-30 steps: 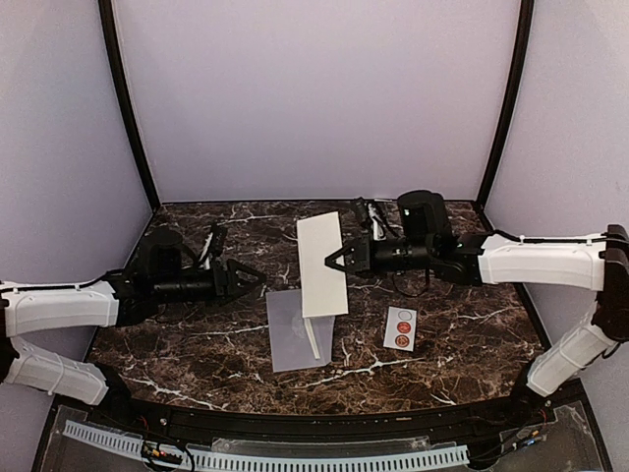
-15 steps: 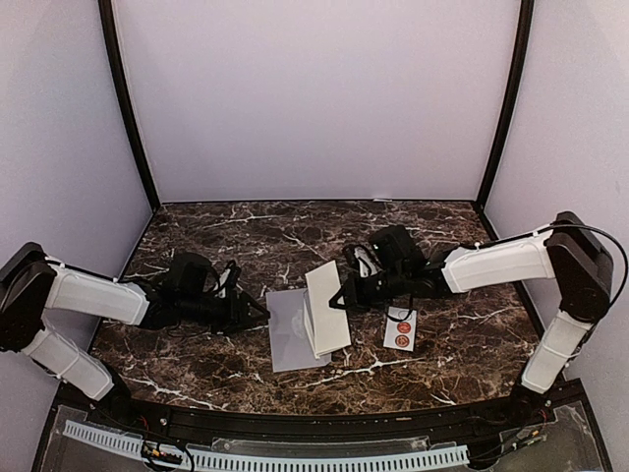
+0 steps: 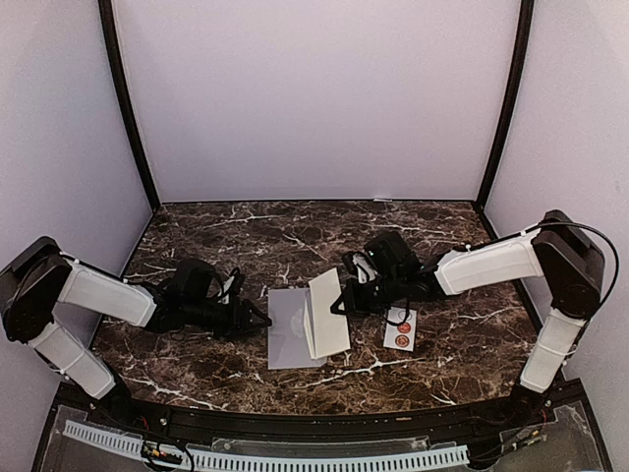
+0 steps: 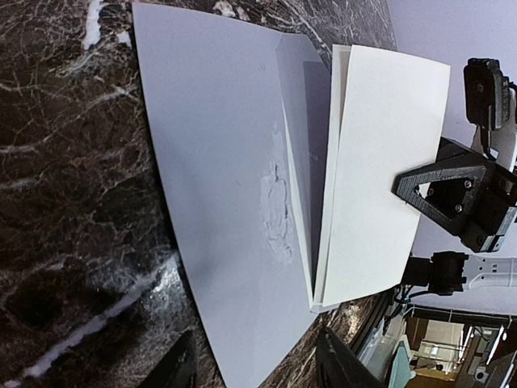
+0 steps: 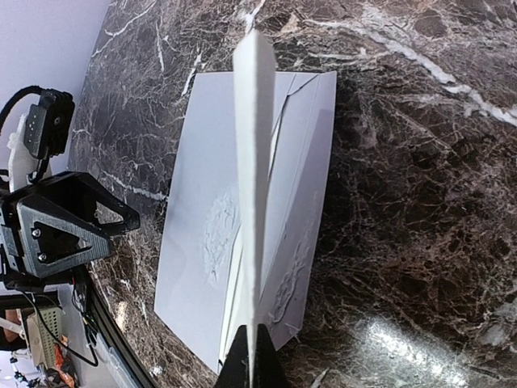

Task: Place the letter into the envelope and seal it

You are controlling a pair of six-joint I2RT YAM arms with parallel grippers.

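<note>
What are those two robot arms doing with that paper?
They are putting a letter into an envelope. The right hand pinches the white letter by its edge and holds it tilted, its lower edge at the envelope lying on the table. The left hand sits low at the envelope's left edge, jaws open. The letter is not in yet, and the sticker strip lies off to the side.

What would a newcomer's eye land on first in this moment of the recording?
The white letter stands out first: tilted up at the centre of the dark marble table, pinched in the right arm's fingers above the right part of the flat grey envelope. The left arm's fingers sit apart at the envelope's left edge, and a small sticker strip with round seals lies to the letter's right.
</note>
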